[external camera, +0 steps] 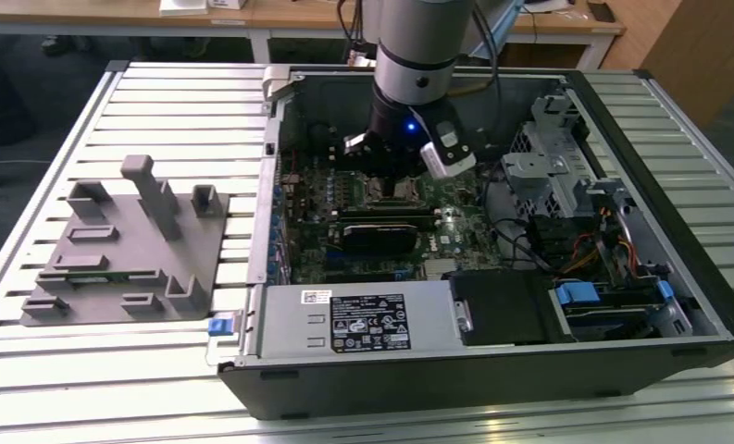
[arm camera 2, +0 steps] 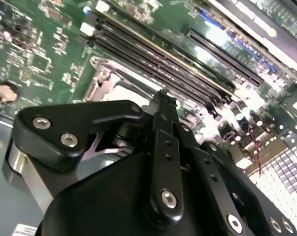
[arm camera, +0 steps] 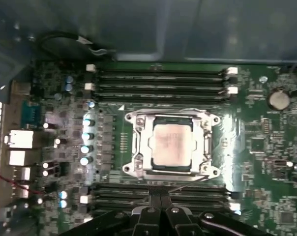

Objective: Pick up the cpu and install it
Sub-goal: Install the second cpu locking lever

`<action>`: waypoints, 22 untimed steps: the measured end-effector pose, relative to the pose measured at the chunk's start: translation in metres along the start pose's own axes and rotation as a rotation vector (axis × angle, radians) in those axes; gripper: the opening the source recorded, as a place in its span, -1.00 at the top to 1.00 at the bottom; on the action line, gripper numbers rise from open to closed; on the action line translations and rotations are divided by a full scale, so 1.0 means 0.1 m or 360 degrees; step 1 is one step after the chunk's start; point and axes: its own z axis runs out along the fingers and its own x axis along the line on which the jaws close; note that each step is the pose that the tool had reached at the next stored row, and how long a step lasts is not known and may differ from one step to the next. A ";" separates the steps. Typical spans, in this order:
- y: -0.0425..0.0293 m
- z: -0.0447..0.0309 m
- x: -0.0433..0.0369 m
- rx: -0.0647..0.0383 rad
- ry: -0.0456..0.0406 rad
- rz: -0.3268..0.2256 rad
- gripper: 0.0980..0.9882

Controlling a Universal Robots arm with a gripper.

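The cpu (arm camera: pixel 172 146) lies flat inside the metal-framed socket (arm camera: pixel 133 147) on the green motherboard (arm camera: pixel 266 162), its silvery top facing up. My gripper (arm camera: pixel 161 197) hovers just beside the socket, over the memory slots (arm camera: pixel 158 189). Its two black fingertips are pressed together with nothing between them. In the second wrist view the fingers (arm camera 2: pixel 164 110) form one closed black bar above the socket's edge (arm camera 2: pixel 120 88). In the exterior view the gripper (external camera: pixel 398 178) hangs low inside the open computer case (external camera: pixel 280 277), above the board's middle.
A grey plastic holder block (external camera: pixel 126 245) with upright posts sits on the slatted table at the exterior view's left. Inside the case are a power supply (external camera: pixel 360 319), drive cages (external camera: pixel 565 176), cables (external camera: pixel 589 250) and a black card (external camera: pixel 385 231) near the socket.
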 end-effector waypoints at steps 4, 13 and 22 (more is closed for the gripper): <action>-0.003 0.033 0.047 0.0000 0.0000 0.0001 0.98; -0.026 0.216 0.100 0.0000 0.0002 0.0007 0.98; -0.037 0.307 0.119 -0.0009 0.0001 0.0015 0.98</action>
